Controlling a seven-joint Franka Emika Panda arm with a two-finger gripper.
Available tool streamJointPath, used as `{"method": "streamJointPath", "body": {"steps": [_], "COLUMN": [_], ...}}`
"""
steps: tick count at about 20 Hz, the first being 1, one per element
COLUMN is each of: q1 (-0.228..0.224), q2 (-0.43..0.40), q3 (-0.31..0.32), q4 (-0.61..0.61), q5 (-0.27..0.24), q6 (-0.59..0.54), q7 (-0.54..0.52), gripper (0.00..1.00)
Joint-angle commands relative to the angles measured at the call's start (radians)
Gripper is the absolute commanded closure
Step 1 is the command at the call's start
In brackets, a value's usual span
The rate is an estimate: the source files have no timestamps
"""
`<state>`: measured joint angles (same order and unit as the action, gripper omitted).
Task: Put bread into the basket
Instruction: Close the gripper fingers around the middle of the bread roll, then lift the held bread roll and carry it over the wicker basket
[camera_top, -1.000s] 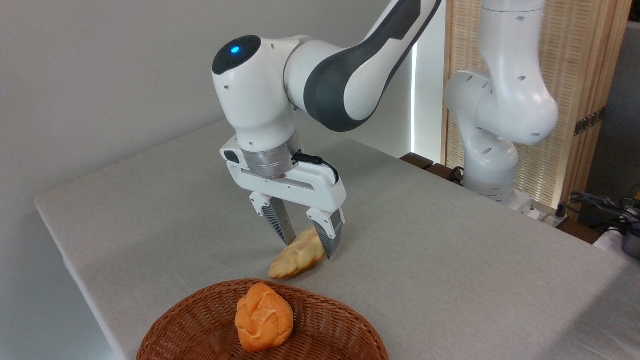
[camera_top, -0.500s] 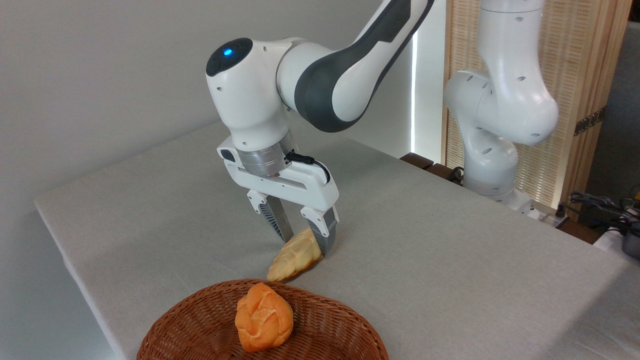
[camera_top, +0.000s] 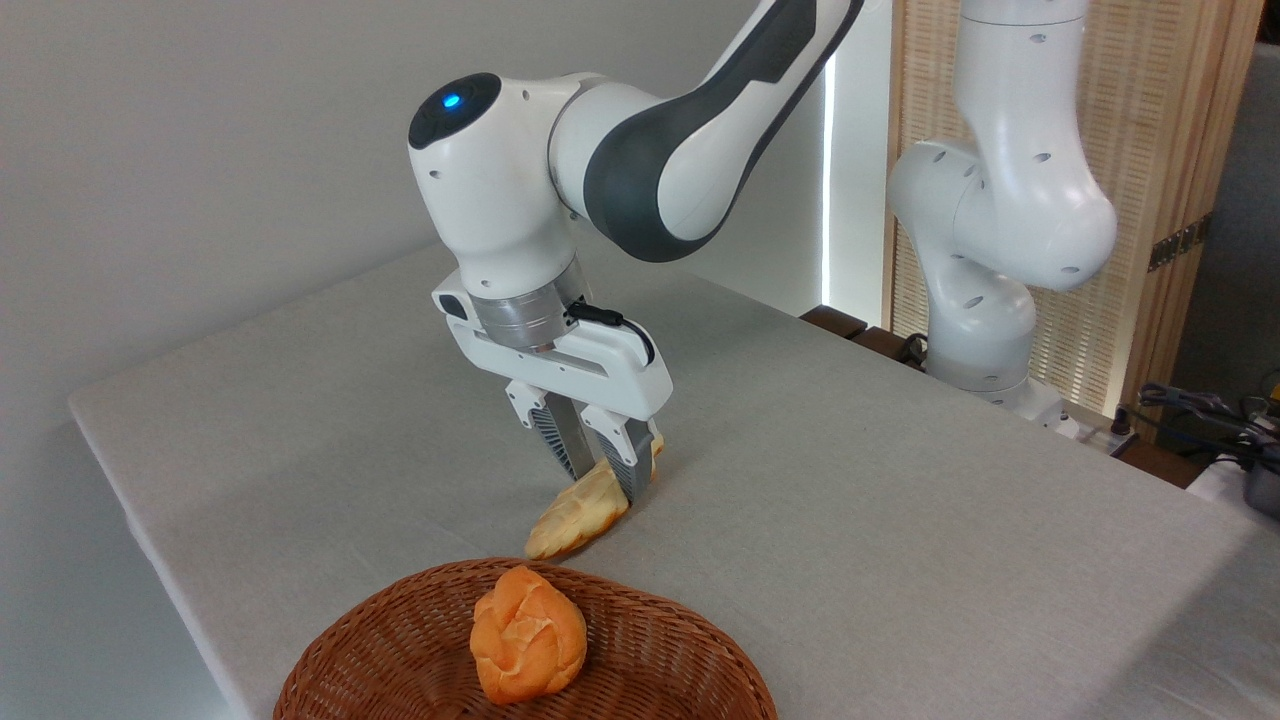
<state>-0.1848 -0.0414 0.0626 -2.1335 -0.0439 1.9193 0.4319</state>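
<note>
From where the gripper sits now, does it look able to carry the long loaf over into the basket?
Probably yes. The gripper is closed on the bread, whose near tip almost meets the basket rim. Nothing stands between them; only the orange bun lies inside, with bare wicker beside it.

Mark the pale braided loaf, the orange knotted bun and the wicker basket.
pale golden braided loaf (camera_top: 570, 518), fixed camera, lower ridged top
deep-orange knotted bun (camera_top: 527, 645), fixed camera, centre knot
reddish-brown woven wicker basket (camera_top: 690, 645), fixed camera, right inner wall

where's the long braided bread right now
The bread lies on the table near the picture's centre, just beyond the basket rim, with the gripper closed around its far part.
</note>
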Motion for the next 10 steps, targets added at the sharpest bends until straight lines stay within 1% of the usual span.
{"method": "streamJointPath", "body": {"steps": [1,10], "q1": [0.001,0.002], "q2": [0.005,0.0], "q3": [0.0,0.002], "q4": [0.011,0.032], "q5": [0.003,0.004], "q6": [0.006,-0.008], "q7": [0.022,0.044], "gripper": [0.6,0.61]}}
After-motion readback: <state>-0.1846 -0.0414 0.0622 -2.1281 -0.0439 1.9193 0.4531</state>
